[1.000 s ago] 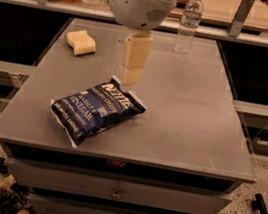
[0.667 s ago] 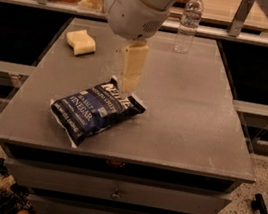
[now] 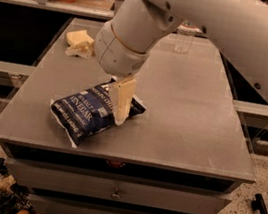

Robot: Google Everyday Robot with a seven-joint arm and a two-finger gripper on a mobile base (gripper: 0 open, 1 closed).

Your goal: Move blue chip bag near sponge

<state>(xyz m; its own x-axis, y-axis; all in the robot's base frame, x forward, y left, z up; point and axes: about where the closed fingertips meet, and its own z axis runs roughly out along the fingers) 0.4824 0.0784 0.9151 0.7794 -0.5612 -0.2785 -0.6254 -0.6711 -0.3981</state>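
The gripper has come down since a second ago. Then it hung above the far edge of the blue chip bag; now its pale tip reaches low over the right half of the bag and covers part of the white lettering. I cannot tell whether it is touching the bag, but it is open and not clamped on it.

The arm has swung in as well. Its thick white wrist now fills the middle of the view, and a long section of it crosses the upper right corner.

The bag itself lies where it lay before, flat and slanted on the near left part of the grey table, with one white sealed end pointing at the front edge.

The sponge has not moved either. It sits at the far left corner of the table, well apart from the bag.

A clear water bottle stands upright at the far edge. Its top is now hidden behind the arm, where it showed whole before.

Under the tabletop the drawers are closed.
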